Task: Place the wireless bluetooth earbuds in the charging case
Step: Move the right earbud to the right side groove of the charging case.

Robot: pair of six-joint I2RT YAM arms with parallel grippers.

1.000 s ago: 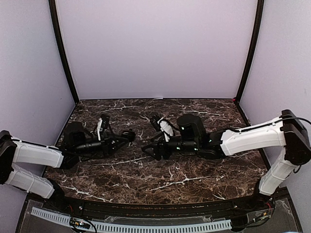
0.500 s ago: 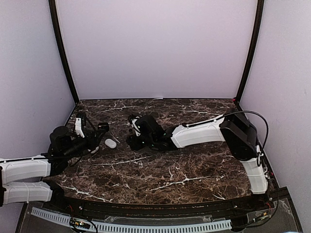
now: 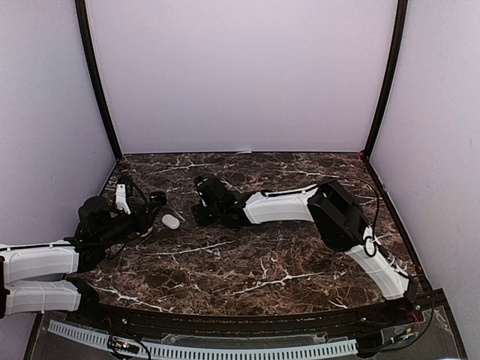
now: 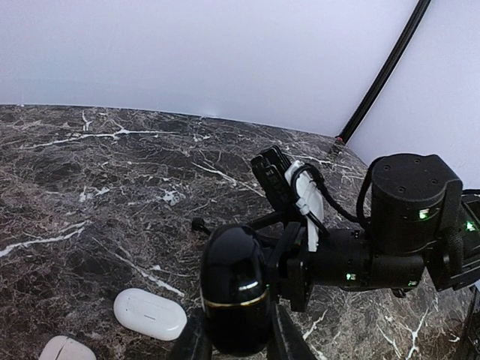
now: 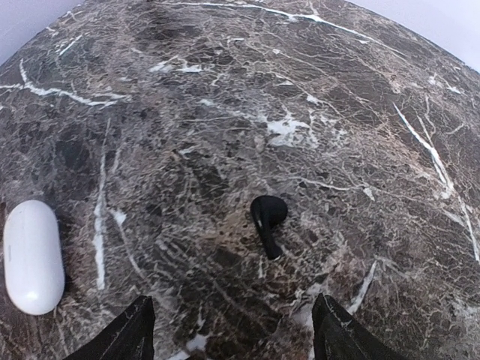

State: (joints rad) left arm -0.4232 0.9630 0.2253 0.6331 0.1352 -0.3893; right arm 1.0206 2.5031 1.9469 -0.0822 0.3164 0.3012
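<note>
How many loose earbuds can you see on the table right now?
1: a black earbud lies on the table just ahead of the open right gripper, apart from a white case. Others may hide under the arms.

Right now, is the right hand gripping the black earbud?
No, the black earbud lies loose on the marble table, ahead of the right hand, whose fingers stand open.

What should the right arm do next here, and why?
Probably lower the right gripper onto the black earbud and close. Its fingers stand open, the earbud lies loose on the table just ahead between them, and the left gripper holds a black case.
</note>
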